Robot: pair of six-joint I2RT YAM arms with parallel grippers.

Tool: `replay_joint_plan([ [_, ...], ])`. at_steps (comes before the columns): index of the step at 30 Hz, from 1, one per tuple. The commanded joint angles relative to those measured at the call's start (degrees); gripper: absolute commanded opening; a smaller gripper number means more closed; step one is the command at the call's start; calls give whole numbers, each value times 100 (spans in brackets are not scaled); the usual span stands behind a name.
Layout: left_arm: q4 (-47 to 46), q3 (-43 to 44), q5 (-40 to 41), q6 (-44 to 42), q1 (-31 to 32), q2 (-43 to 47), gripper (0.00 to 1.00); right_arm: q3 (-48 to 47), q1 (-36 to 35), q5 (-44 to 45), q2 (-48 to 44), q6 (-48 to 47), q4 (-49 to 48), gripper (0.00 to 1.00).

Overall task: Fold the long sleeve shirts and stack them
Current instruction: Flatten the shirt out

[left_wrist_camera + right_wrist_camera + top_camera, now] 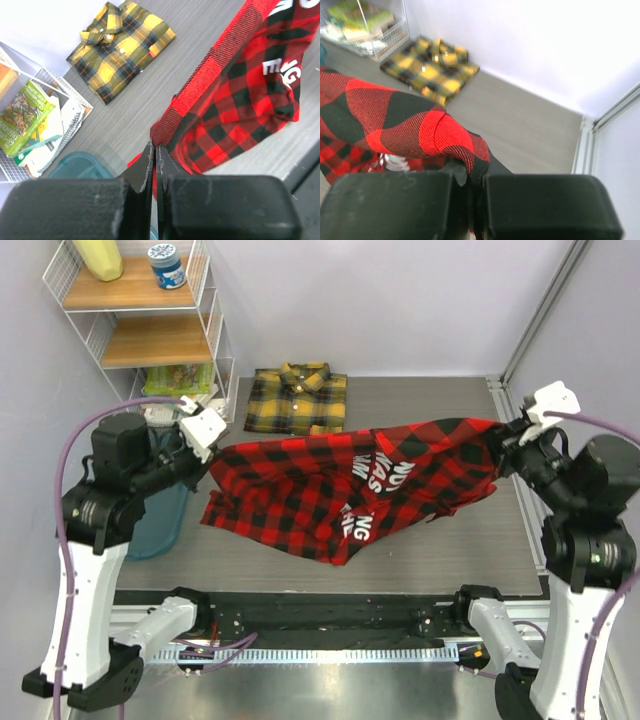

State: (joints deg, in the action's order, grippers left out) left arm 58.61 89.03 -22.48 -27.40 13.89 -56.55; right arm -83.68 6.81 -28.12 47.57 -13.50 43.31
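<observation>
The red-and-black check shirt (340,480) with white lettering hangs stretched between both grippers above the table, its lower part sagging. My left gripper (213,447) is shut on its left edge, seen in the left wrist view (155,145) with the cloth (235,90) running away to the right. My right gripper (503,440) is shut on its right edge; in the right wrist view (472,175) the fabric (395,120) bunches between the fingers. The yellow-and-black check shirt (297,398) lies folded flat at the back of the table, also showing in both wrist views (120,45) (430,67).
A wire shelf rack (150,320) with a jar and boxes stands at back left. A teal bin (160,520) sits under the left arm. A metal rail (510,450) runs along the table's right edge.
</observation>
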Motion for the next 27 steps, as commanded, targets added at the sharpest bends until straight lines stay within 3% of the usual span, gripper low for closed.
replay_joint_plan([
  [1, 591, 88, 629, 164, -132, 171, 0, -281, 101, 772, -152, -21, -103, 1],
  [4, 126, 96, 989, 497, -141, -109, 0, 43, 101, 1018, 163, -39, -453, 1],
  [7, -857, 350, 1447, 962, -132, -934, 0, -7, 101, 1177, 768, 171, -1419, 1],
  [8, -1138, 508, 1727, 1069, -132, -1554, 0, -165, 93, 1247, 1354, 268, -1874, 1],
  [11, -1940, 1693, 1852, 1551, -150, -2638, 0, -1215, 101, 1379, 2856, 786, -2370, 1],
  [12, -2202, 2175, 1852, 1658, -141, -3424, 0, -1534, 101, 1405, 3202, 935, -2632, 1],
  [13, -2370, 3015, 1922, 1746, -150, -3798, 0, -1885, 101, 1432, 3510, 1189, -2748, 1],
  [15, -2922, 4099, 2194, 2097, -219, -4910, 0, -3089, 101, 1589, 4422, 1489, -3002, 1],
  [16, -3091, 5296, 2204, 2229, -255, -5231, 0, -3572, 101, 1695, 4741, 1612, -3056, 1],
  [18, -3695, 6280, 2362, 2701, -360, -5777, 0, -5188, 110, 2158, 5408, 2016, -3196, 1],
  [19, -3977, 6641, 2354, 2940, -500, -5944, 0, -6194, 171, 2231, 5560, 2200, -3249, 1],
  [20, -4763, 6688, 2380, 3072, -562, -5850, 0, -6622, 189, 2275, 5657, 2402, -3450, 1],
  [22, -5759, 6094, 2275, 3512, -799, -5134, 0, -7038, 198, 2486, 5519, 2448, -3863, 1],
  [23, -6721, 5447, 2266, 3705, -896, -4911, 0, -6848, 189, 2565, 5282, 2448, -4570, 1],
  [25, -7047, 5431, 1977, 3786, -1107, -4620, 0, -5764, 198, 2732, 4468, 2370, -5338, 1],
  [27, -7082, 5590, 1722, 3978, -1448, -4584, 0, -5327, 198, 2715, 4130, 2168, -5764, 1],
])
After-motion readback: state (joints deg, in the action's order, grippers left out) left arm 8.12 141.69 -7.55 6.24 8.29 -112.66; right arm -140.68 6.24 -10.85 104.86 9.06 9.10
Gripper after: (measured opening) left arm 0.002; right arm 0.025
